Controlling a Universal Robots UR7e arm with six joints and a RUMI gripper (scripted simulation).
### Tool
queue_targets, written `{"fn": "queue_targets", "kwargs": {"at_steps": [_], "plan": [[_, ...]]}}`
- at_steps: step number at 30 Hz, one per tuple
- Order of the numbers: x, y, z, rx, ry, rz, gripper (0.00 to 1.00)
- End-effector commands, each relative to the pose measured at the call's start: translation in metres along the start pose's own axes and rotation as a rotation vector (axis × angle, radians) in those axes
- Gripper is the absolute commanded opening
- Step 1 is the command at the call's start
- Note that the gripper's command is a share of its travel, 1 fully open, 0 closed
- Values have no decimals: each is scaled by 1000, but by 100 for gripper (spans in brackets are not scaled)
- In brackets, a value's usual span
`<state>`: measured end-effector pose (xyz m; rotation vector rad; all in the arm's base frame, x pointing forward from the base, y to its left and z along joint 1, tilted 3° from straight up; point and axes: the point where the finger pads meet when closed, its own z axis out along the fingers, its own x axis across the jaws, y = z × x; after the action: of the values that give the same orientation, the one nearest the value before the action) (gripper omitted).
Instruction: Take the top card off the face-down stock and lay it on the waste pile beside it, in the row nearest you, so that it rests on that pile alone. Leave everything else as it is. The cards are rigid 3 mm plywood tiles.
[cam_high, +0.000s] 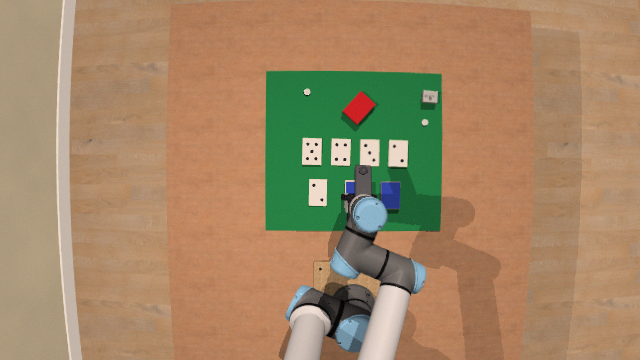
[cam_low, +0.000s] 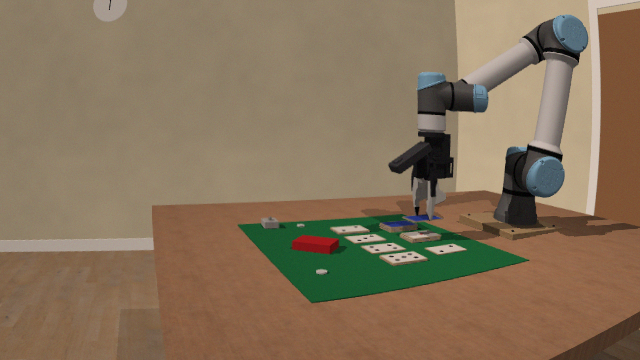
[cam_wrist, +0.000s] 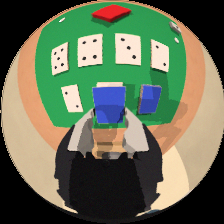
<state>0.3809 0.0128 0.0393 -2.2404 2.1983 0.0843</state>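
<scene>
My gripper (cam_low: 424, 207) is shut on a blue-backed card (cam_wrist: 110, 104) and holds it flat a little above the green mat (cam_high: 353, 150). In the top view only a blue corner of that card (cam_high: 350, 187) shows beside the wrist. The waste pile (cam_low: 420, 236), face-up with a red pip, lies right under the held card; in the wrist view only its white far edge (cam_wrist: 110, 85) shows. The face-down blue stock (cam_high: 390, 195) lies just to the right, apart from the held card, and also shows in the wrist view (cam_wrist: 150, 98).
A row of face-up cards (cam_high: 355, 152) lies just beyond. One more face-up card (cam_high: 318, 192) lies left of the waste pile. A red block (cam_high: 359, 107), a grey cube (cam_high: 429, 96) and two white discs (cam_high: 307, 91) sit at the mat's far side.
</scene>
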Motion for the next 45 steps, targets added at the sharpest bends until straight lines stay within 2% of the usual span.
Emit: {"fn": "queue_targets", "kwargs": {"at_steps": [1,22,45], "plan": [[0,0,4,1,0,0,38],[0,0,33,1,0,0,38],[0,0,36,1,0,0,38]]}}
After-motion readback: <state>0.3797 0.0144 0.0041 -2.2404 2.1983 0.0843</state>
